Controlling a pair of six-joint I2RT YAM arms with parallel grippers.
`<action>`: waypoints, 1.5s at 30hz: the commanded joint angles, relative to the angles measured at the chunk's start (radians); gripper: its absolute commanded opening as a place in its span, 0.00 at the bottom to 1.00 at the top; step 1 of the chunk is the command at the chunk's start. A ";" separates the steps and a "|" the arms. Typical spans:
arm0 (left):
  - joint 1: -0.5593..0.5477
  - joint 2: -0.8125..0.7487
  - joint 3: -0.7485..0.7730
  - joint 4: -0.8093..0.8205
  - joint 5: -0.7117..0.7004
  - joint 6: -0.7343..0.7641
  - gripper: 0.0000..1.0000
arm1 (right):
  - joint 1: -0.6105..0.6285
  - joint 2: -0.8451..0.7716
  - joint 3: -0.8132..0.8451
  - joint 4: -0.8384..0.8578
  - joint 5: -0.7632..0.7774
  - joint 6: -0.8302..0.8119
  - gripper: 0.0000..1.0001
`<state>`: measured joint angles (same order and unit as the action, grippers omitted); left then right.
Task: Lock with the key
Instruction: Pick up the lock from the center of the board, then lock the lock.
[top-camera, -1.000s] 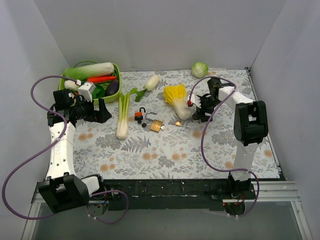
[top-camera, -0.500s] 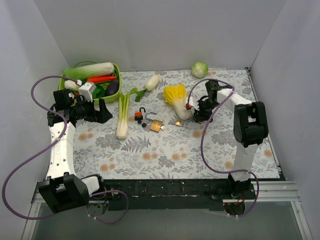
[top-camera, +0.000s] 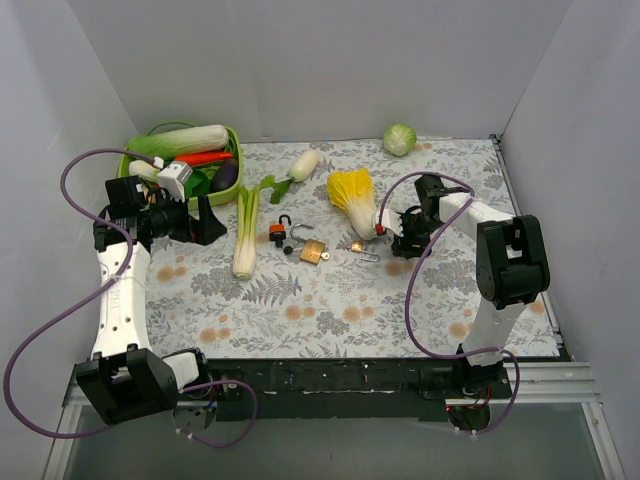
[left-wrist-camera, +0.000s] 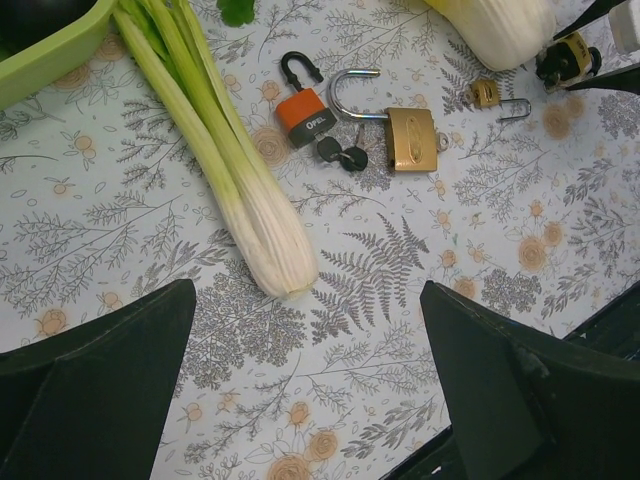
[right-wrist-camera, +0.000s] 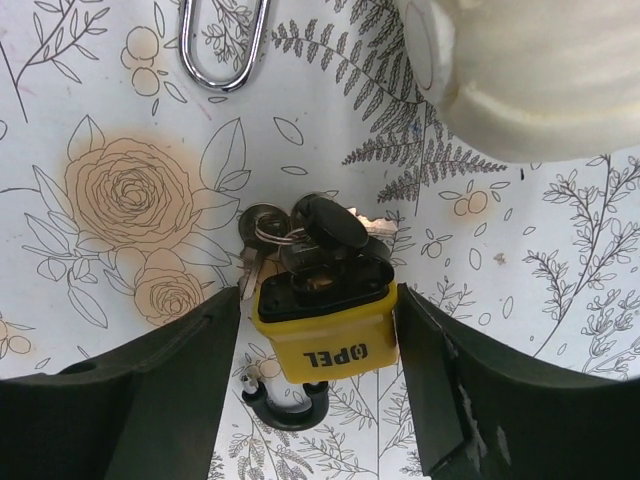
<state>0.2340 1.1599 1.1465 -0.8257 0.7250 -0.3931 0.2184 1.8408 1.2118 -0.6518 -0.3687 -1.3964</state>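
Observation:
A yellow padlock (right-wrist-camera: 325, 335) with an open black shackle and a bunch of keys (right-wrist-camera: 300, 228) in its keyhole sits between my right gripper's (right-wrist-camera: 318, 300) fingers, which are closing on both its sides just above the cloth. In the top view this gripper (top-camera: 398, 230) is right of the napa cabbage. My left gripper (left-wrist-camera: 308, 335) is wide open and empty, hovering at the left (top-camera: 205, 222). An orange padlock (left-wrist-camera: 305, 108), a brass padlock (left-wrist-camera: 411, 138) with black keys (left-wrist-camera: 340, 153), and a small brass padlock (left-wrist-camera: 485, 92) lie mid-table.
A celery bunch lies left of the padlocks. A napa cabbage (top-camera: 355, 200) is next to the right gripper. A green basket (top-camera: 234, 142) of vegetables stands at the back left, a green cabbage (top-camera: 400, 139) at the back right. White walls enclose the table.
The right arm's wrist has swung nearer and lower, and its gripper has settled close to the cloth beside the napa cabbage. The left arm has not moved.

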 joint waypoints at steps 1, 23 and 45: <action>0.001 -0.016 0.032 -0.009 0.036 0.000 0.98 | 0.004 0.005 -0.009 -0.026 0.005 -0.032 0.72; -0.002 -0.008 0.137 0.053 0.215 -0.105 0.97 | -0.017 -0.198 0.264 -0.184 -0.261 0.517 0.01; -0.729 0.122 -0.082 0.730 -0.153 -0.736 0.82 | -0.016 -0.540 -0.058 0.377 0.028 2.355 0.01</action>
<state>-0.3744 1.2308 1.0817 -0.2924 0.6659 -0.9421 0.2031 1.3109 1.1282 -0.2684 -0.4614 0.6701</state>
